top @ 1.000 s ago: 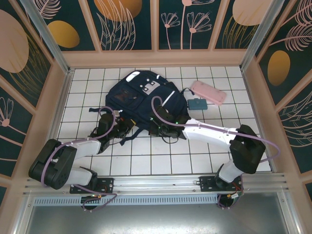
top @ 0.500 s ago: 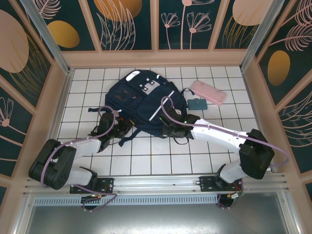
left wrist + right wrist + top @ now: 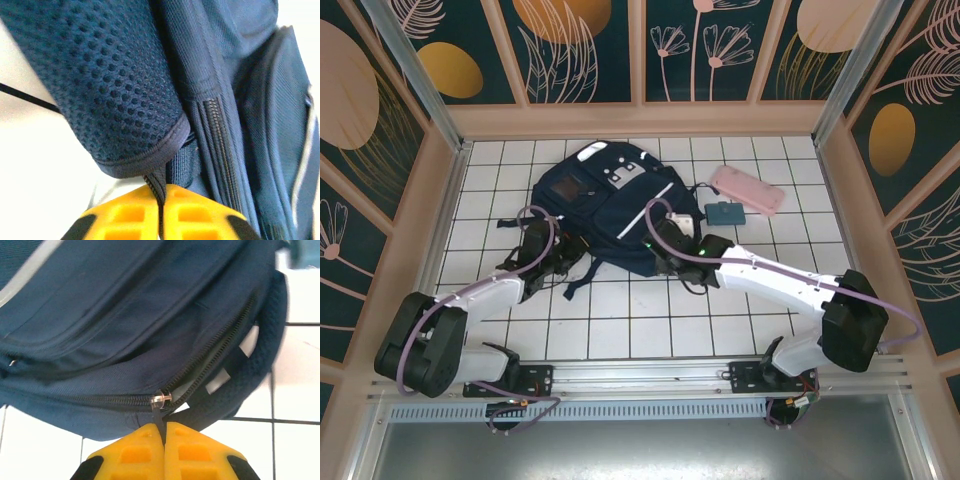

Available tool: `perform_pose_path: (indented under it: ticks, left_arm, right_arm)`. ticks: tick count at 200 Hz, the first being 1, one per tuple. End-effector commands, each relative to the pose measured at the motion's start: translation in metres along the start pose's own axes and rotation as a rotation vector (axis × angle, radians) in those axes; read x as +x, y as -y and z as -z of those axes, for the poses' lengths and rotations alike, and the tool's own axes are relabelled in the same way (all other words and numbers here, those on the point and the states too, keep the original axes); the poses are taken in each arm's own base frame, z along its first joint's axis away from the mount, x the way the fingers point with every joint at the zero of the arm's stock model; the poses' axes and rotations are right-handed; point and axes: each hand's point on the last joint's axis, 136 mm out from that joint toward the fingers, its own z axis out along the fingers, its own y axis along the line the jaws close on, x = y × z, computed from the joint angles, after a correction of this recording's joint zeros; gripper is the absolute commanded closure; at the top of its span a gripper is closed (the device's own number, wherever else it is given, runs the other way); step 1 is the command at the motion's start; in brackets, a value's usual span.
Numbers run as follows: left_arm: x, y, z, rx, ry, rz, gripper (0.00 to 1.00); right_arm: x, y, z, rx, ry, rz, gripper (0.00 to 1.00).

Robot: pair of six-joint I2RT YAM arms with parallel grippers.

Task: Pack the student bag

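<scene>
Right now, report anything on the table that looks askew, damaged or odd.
Nothing is spilled or damaged. The student bag lies with its main zip partly open, the right gripper shut on the zipper pull and the left gripper pinching a black strap. The pink pencil case lies outside, beside the bag.

Three loose items lie on the white tiled surface: one student bag, one pink pencil case and one small blue-grey pouch. I count two arms of mine over the tiles, one on each side, each ending in a single tool: my left tool and my right tool. Each tool carries two yellow fingers, four in all. One clear zipper pull shows on the bag.
</scene>
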Motion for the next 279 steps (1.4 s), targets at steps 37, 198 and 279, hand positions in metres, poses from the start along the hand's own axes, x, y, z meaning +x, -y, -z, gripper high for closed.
perform_pose_path:
  ticks: [37,198,279]
  left_arm:
    - [-0.045,-0.056,0.046,-0.301,0.222,-0.034,0.21]
    - [0.032,-0.003,0.047,0.242,-0.098,0.251,0.32]
    - [0.027,-0.036,0.03,0.109,-0.034,0.267,0.95]
  right_arm:
    - [-0.019,-0.08,0.005,-0.329,0.034,0.107,1.0]
    - [-0.009,-0.156,-0.007,-0.609,-0.027,0.153,1.0]
    - [0.006,-0.106,-0.012,-0.422,-0.044,0.121,1.0]
